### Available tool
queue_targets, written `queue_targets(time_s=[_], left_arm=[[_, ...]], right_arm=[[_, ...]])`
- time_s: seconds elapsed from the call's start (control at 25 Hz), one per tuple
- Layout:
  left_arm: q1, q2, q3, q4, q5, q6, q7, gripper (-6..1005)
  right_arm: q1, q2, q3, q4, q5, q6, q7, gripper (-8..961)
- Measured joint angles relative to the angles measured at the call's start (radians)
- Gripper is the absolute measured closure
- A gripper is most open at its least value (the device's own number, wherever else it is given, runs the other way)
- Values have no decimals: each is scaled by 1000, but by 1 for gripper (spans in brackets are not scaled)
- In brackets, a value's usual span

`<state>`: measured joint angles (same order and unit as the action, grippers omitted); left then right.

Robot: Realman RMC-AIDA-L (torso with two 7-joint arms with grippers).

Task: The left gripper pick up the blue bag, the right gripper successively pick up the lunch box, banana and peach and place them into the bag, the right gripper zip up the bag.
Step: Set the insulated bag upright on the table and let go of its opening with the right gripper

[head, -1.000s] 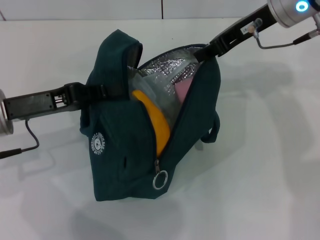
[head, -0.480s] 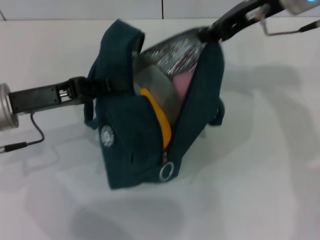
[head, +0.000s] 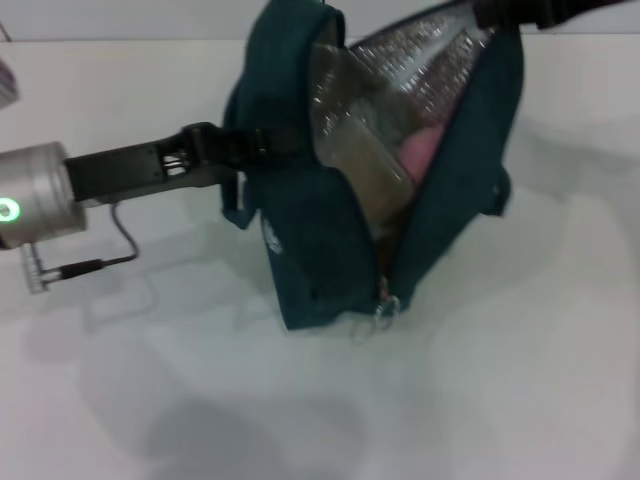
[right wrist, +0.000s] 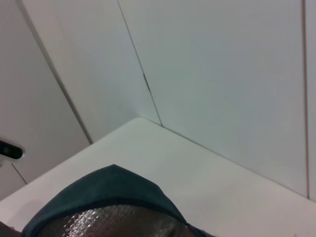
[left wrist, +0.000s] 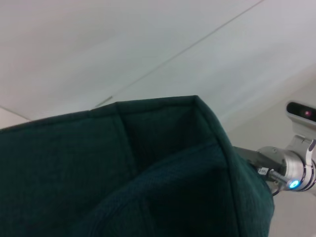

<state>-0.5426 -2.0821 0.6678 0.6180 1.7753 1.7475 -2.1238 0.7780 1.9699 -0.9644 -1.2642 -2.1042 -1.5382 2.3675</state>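
Note:
The blue bag hangs open between both arms, with its silver foil lining showing. My left gripper is shut on the bag's rim on its left side. My right gripper holds the bag's far rim at the top edge of the head view. Inside the bag, the pink peach lies beside the clear lunch box. The banana is hidden. The ring zipper pull hangs at the low end of the opening. The bag's fabric fills the left wrist view, and its rim shows in the right wrist view.
The white table lies under the bag, with white wall panels behind. My left arm's cable trails over the table at the left. The right arm's wrist shows far off in the left wrist view.
Both arms have carried the bag up and to the right, with its zipper end swinging right. The banana, seen earlier in the opening, no longer shows.

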Motion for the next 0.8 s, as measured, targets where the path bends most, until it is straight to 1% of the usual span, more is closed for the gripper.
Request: queue_targets(time_s=[0.2, 0.4, 0.56, 0.68, 0.8], left_arm=[[-44, -5, 9, -89, 2, -6, 29, 945], [-94, -9, 65, -162, -9, -36, 35, 945], [-111, -14, 107, -191, -16, -47, 40, 945], [-108, -14, 115, -195, -18, -71, 41, 945], [-100, -12, 116, -202, -18, -125, 43, 945]], right_arm=[[-62, 5, 1, -18, 4, -10, -24, 911], [-109, -1, 3, -34, 27, -24, -41, 906], [-123, -4, 4, -43, 39, -37, -53, 902], [-121, -6, 4, -27, 39, -38, -64, 899], [-112, -6, 4, 11, 34, -33, -80, 896]])
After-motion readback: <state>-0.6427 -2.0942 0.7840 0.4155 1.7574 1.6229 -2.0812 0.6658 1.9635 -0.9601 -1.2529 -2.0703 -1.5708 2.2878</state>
